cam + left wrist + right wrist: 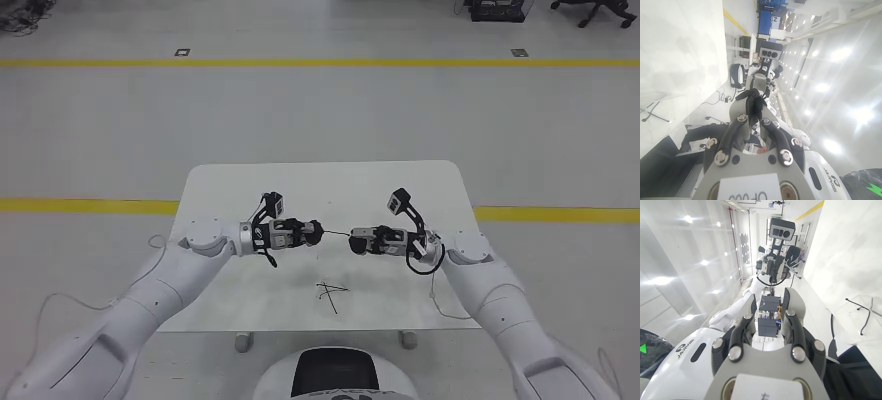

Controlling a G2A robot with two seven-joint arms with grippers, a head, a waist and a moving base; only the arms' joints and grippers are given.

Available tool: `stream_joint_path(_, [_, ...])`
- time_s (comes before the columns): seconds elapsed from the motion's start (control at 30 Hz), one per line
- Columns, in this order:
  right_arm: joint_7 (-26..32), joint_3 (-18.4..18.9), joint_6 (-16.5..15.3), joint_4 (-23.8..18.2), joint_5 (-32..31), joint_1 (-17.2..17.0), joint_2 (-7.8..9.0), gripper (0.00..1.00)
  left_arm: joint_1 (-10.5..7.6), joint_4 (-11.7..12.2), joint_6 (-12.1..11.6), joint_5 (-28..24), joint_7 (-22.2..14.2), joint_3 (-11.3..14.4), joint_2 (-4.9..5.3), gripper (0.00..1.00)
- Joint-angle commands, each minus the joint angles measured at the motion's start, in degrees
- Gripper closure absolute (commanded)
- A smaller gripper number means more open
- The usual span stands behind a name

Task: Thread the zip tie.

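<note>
within left end effector (319, 232) — zip tie (336, 233)

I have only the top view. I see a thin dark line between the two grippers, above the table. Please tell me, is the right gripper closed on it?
Observer: No. The right wrist view shows the right gripper open, its jaws wide apart with nothing between them.
Operator: Thank you. And the left one, does it really hold the line?
Observer: Yes. In the left wrist view the left gripper is shut on the zip tie, which sticks out straight ahead from the closed jaws.
</note>
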Motion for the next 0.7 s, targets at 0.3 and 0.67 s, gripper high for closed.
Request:
stream_joint_path(0.3, [0.26,0.69,0.00,0.27,-0.97,-0.07,-0.55,0.79,-0.19,1.10,0.66,0.70,-0.55,-0.18,-0.79,1.00])
stream_joint_path(0.67, [0.33,1.36,0.00,0.72,-1.70,-0.17,-1.02,0.89,-0.08,1.62,0.77,1.60,-0.96,-0.58,-1.33,1.00])
